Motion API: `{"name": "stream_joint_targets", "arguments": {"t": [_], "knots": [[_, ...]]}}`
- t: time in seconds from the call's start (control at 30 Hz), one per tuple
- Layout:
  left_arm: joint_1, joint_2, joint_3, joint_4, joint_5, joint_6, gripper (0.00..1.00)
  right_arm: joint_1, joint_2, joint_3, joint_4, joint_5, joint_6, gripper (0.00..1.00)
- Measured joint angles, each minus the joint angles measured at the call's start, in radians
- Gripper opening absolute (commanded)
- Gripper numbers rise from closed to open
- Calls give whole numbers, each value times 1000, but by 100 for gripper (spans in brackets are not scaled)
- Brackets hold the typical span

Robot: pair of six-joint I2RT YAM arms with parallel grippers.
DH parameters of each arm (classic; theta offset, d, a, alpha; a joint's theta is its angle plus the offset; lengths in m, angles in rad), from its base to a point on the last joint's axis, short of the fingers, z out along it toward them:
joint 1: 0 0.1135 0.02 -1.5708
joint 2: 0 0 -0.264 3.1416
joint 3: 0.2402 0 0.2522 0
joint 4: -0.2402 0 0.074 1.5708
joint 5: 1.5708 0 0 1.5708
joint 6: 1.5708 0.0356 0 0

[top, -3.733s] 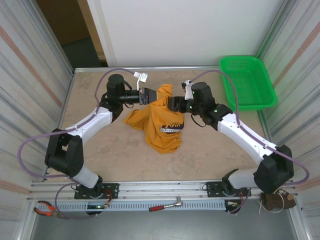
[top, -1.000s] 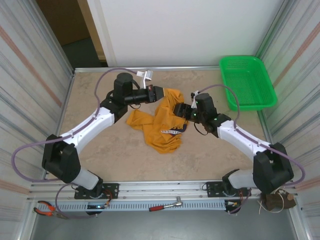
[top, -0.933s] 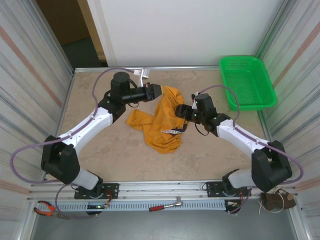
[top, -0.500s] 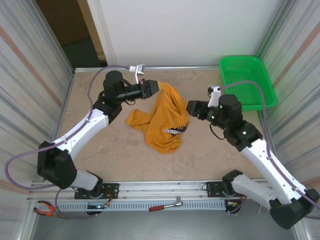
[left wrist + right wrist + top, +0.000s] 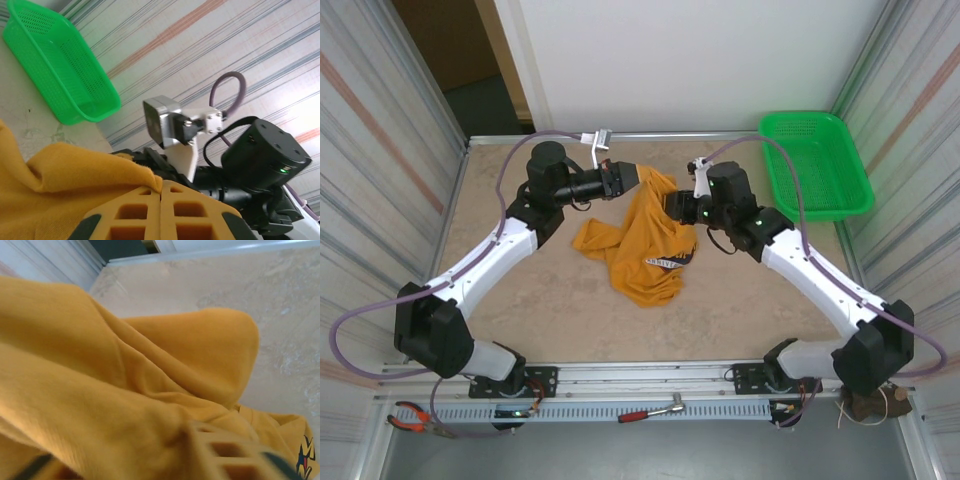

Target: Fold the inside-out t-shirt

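The inside-out t-shirt [image 5: 642, 240] is mustard-orange and lies crumpled at mid-table, its dark oval graphic [image 5: 665, 260] facing up. My left gripper [image 5: 634, 177] holds the shirt's far top edge off the table. In the left wrist view its fingers [image 5: 135, 212] are pressed together, with a fold of the shirt [image 5: 75, 175] pinched at the tips of the left gripper [image 5: 161, 186]. My right gripper [image 5: 672, 206] is in the shirt's right upper edge. In the right wrist view the shirt [image 5: 100, 390] covers one side of the right gripper [image 5: 187, 432] and creases against the one visible finger [image 5: 227, 450].
A green basket [image 5: 817, 165] stands at the far right corner and appears in the left wrist view as well [image 5: 55, 65]. Pliers [image 5: 415, 418] and a ratchet wrench [image 5: 655, 410] lie on the front rail. Bare table [image 5: 520, 300] lies left of and in front of the shirt.
Half a second ago the right gripper was off to the right of the shirt, open. It has come back into the shirt's upper right edge and is closing. The left gripper kept its hold.
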Motion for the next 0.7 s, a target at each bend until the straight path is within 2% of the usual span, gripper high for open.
{"name": "stream_joint_targets", "arguments": {"t": [0.13, 0.27, 0.37, 0.5, 0.63, 0.7], "knots": [[19, -4, 0, -62, -21, 53, 0, -59, -21, 0, 15, -122, 1, 0], [64, 0, 0, -138, -57, 137, 1, -134, -90, -29, 109, -351, 23, 0], [78, 27, 16, -189, -63, 202, 20, -166, -124, -75, 225, -513, 74, 0], [85, 44, 16, -235, -92, 257, 41, -183, -113, -120, 333, -631, 136, 0], [82, -24, -56, -240, -142, 283, 51, -203, -75, -135, 388, -668, 181, 0], [66, -94, -117, -242, -177, 294, 51, -209, -61, -135, 404, -673, 198, 0]]}}
